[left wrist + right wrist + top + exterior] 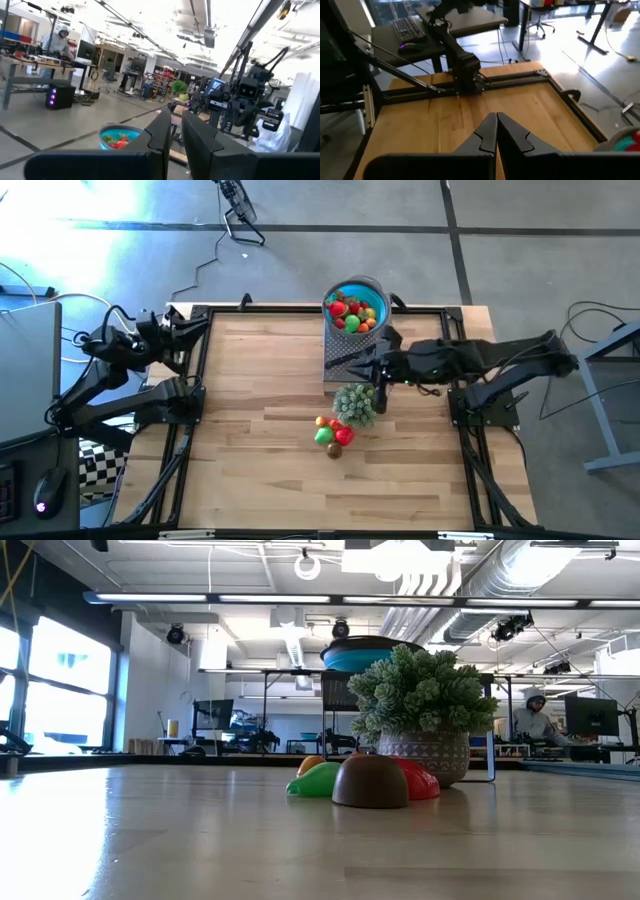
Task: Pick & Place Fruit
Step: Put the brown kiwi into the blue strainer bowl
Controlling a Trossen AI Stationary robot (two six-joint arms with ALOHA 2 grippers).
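- My right arm reaches in from the right edge of the counter [260, 480], stretched level toward its middle; my right pincer [377, 366] hangs just beside the raised bowl stand, above the potted plant [356, 402].
- My right pincer's fingers [490, 131] are pressed together with nothing between them, as the right wrist view shows.
- My left arm is folded back at the far left corner of the counter, off the working area; my left pincer [170, 322] sits near the frame rail there.
- My left pincer's fingers [161, 131] stand with only a narrow slit between them, nearly pressed together, pinching nothing.
- The fruit is in two lots. Most of it, red, orange and green pieces, fills the blue bowl [358, 288] at the far edge of the counter, raised on a dark wire stand [340, 350].
- The loose fruit [334, 433] lies in a tight cluster on the counter just in front of the potted plant: a green piece, a red piece, a brown piece and an orange one, touching one another in the low view.
- The counter is pale wooden planking inside a black metal frame.
- The floor around it is grey, with cables trailing across it on the far side.
- To the left, a keyboard [409, 28] and mouse [41, 505] rest on a side desk.
- The room beyond is an open workshop with ceiling strip lights, exposed ducts and desks; a person [535, 716] in a hood sits at a monitor in the background.
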